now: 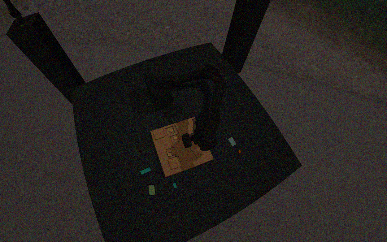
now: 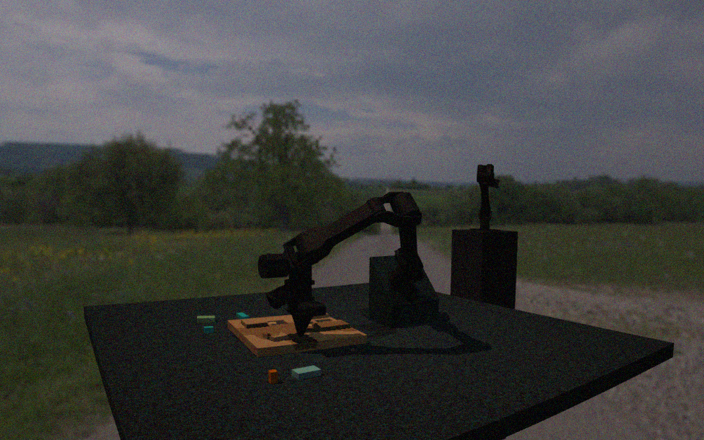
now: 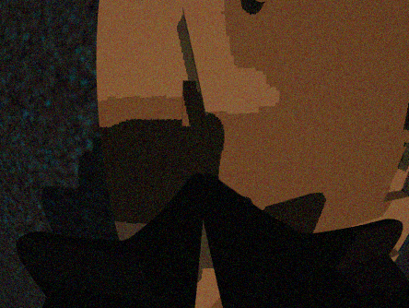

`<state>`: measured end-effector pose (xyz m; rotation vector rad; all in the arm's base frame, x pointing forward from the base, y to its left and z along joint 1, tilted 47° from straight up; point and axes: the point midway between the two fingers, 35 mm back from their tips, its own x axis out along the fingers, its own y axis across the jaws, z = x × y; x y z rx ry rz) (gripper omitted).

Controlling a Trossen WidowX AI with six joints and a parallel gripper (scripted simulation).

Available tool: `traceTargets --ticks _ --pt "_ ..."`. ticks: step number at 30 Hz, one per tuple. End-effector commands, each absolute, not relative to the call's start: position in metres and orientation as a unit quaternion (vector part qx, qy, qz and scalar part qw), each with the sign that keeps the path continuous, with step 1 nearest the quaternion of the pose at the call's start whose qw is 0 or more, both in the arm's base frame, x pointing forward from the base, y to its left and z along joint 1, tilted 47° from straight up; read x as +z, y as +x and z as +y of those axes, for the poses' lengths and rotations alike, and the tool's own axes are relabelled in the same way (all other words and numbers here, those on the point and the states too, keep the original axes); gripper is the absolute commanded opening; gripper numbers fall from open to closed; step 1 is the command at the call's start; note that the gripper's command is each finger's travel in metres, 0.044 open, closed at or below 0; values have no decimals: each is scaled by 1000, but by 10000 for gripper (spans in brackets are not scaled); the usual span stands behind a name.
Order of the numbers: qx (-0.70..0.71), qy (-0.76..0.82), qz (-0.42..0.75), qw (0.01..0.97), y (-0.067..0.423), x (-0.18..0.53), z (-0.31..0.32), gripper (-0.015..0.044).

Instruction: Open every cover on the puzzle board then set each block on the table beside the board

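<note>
The wooden puzzle board (image 1: pixel 161 154) (image 2: pixel 270 346) (image 3: pixel 147 41) lies in the middle of the dark table (image 1: pixel 114 128) (image 2: pixel 467 373). My gripper (image 2: pixel 301 331) (image 3: pixel 201 183) is shut and empty, with its tips down on the board's right part. In the top view the arm (image 1: pixel 209 114) hides the fingertips. In the wrist view a thin dark groove (image 3: pixel 189 62) runs away from the tips, and a small dark pin mark (image 3: pixel 251 1) lies beyond it. Covers with pale knobs (image 1: pixel 170 130) (image 1: pixel 174 138) sit at the board's far left. Whether any well holds a block is too dark to tell.
Loose blocks lie on the table: a teal one (image 1: pixel 145 171) (image 2: pixel 242 314), a green one (image 1: pixel 151 189) (image 2: pixel 205 318) and a small teal one (image 1: pixel 174 185) (image 2: pixel 208 328) on one side, a pale teal one (image 1: pixel 231 141) (image 2: pixel 305 371) and a small orange one (image 1: pixel 239 151) (image 2: pixel 272 375) on the other. Two dark posts (image 1: pixel 42 54) (image 1: pixel 242 34) stand behind the table.
</note>
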<state>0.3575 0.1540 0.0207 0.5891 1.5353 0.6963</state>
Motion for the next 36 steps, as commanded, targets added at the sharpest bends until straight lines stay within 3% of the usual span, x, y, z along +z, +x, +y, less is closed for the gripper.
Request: traceTargets --ticks 1,36 --pt "303 256 670 628 358 17 151 0" --pt "303 255 670 628 363 -11 125 0"
